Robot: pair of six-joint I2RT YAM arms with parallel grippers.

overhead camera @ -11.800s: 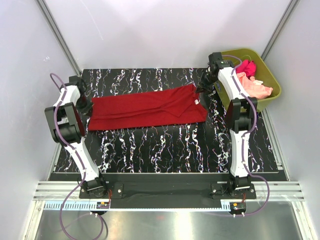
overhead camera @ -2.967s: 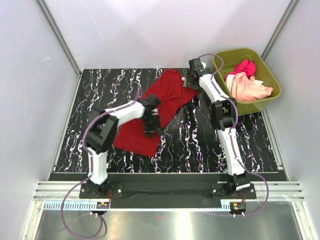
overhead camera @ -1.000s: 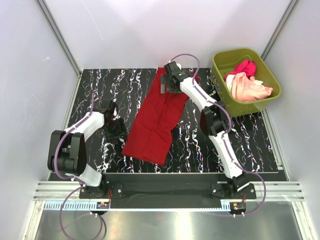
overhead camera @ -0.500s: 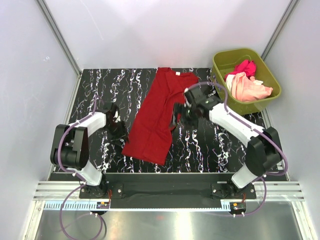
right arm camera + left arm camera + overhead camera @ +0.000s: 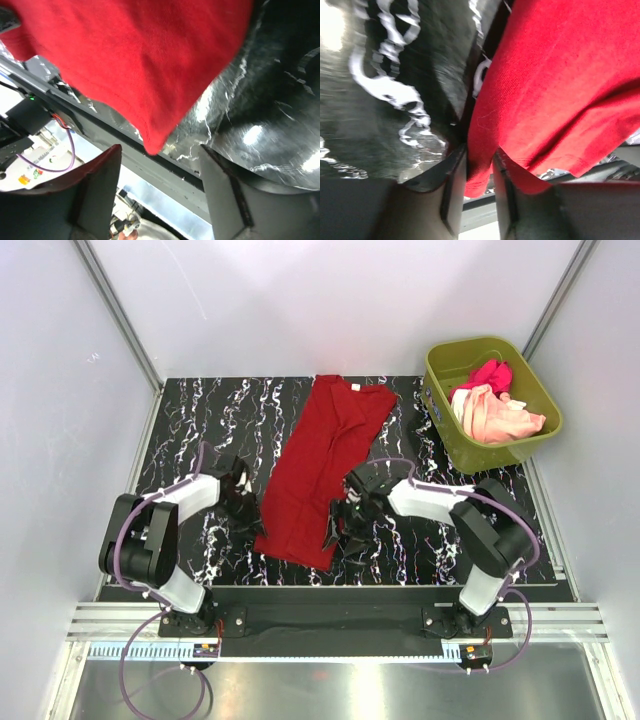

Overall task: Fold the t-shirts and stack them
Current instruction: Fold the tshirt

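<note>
Three shirts were in view. The red shirt [image 5: 320, 455] lay on the black marbled table [image 5: 200, 410] as a long narrow strip, folded lengthwise. It slanted from the far middle of the table down toward the near edge, with a small white tag [image 5: 352, 387] at its far end. The pink shirt [image 5: 492, 373] and the peach shirt [image 5: 500, 415] lay bunched together in the green tub [image 5: 450, 445] at the far right corner, well apart from the red one. The left gripper [image 5: 250, 510] sat low at the near left edge of the strip. In the left wrist view its fingers [image 5: 452, 185] stood narrow, with a fold of the red hem pinched between them. The right gripper [image 5: 338, 525] sat at the near right corner of the strip. In the right wrist view its jaws were spread wide, and the red corner lay in the gap between them, touching neither one.
</note>
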